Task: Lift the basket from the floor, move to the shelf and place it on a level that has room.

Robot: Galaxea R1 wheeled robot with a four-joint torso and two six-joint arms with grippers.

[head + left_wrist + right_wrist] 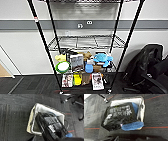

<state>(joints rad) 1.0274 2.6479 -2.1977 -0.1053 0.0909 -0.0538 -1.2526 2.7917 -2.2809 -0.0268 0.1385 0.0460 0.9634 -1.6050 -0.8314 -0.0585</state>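
The basket [31, 119] is tan and woven with a pale lining, and stands on dark carpet below my left wrist. It holds a black bag [52, 125] and a blue item [68, 135]. The right wrist view shows the same basket [141, 107] with the black bag [119, 115] and the blue item [132, 125] sticking over its rim. Dark parts of my left gripper [33, 138] and right gripper [130, 138] sit at the basket's near sides. The shelf [42, 40] stands straight ahead against the wall. Its second-from-top level [85, 42] is bare wire.
The lower tiers carry a blue plush [103, 58], a green bowl [62, 67], boxes and booklets [97, 81]. A black office chair [150, 67] stands right of the rack. Chair wheels [77, 101] and red floor tape [156, 127] lie near the basket.
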